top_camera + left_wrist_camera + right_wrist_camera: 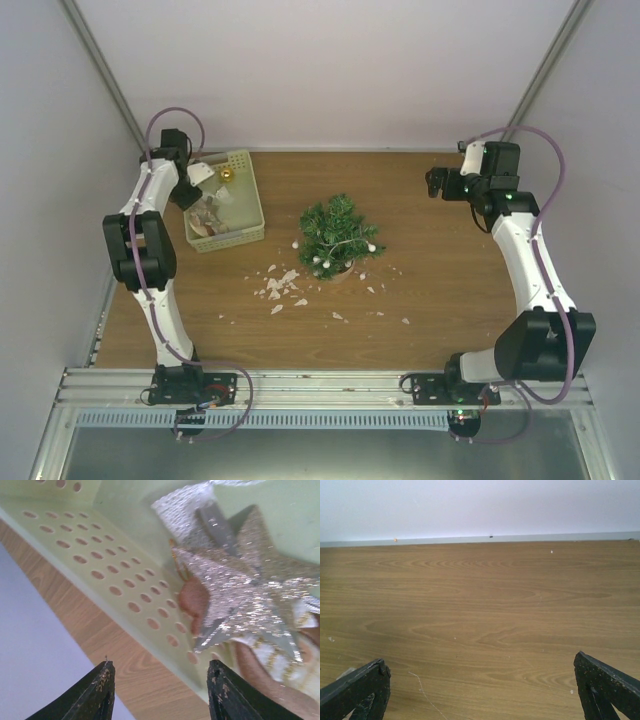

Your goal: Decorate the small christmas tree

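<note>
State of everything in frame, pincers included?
Tree: upright, a few white baubles on it.
Basket: upright, ornaments inside.
Star: lying in basket, ungripped.
Left pincer: open, empty, at basket.
Right pincer: open wide, empty, far right of tree.
White scraps: scattered near tree.
</note>
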Tool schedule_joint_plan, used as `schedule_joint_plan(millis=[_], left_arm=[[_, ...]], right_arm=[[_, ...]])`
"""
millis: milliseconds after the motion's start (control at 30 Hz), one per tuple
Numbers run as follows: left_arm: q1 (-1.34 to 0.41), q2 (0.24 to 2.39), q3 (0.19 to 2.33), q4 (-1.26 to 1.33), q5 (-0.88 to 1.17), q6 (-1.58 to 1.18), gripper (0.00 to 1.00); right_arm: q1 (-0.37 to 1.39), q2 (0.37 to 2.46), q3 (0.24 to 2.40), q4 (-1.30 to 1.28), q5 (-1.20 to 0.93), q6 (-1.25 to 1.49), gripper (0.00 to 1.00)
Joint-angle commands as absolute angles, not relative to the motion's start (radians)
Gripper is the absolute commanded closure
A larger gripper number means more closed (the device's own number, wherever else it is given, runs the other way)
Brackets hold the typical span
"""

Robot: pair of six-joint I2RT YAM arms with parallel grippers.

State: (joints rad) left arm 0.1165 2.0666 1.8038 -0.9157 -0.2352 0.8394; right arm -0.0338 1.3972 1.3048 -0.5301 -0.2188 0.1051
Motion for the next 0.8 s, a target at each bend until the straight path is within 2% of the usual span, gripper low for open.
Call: schedule_joint_plan(millis=[0, 133, 300, 500, 767], left_arm=[[0.105, 2.037, 1.88, -1.03, -0.053, 0.821, 0.45], [0.063, 1.998, 1.867, -1.105, 0.045, 0.803, 0.41], [0.02, 1.953, 1.771, -1.122, 0.053, 0.803, 0.38], [0.019, 1.916, 1.697, -1.12, -0.028, 0.836, 0.24], [0.019, 1.874, 1.679, -1.092, -0.212, 0.881, 0.23]], right_arm=[[-0.025, 1.372, 1.288, -0.512, -0.232, 0.111, 0.01], [-0.017, 1.381, 1.291, -0.512, -0.237, 0.113, 0.0], [-0.011, 1.384, 1.29, -0.518, -0.228, 0.105, 0.0], [-0.008, 1.385, 1.284, -0.522, -0.228, 0.102, 0.0], [-0.003, 1.384, 1.256, -0.509, -0.229, 0.107, 0.0]])
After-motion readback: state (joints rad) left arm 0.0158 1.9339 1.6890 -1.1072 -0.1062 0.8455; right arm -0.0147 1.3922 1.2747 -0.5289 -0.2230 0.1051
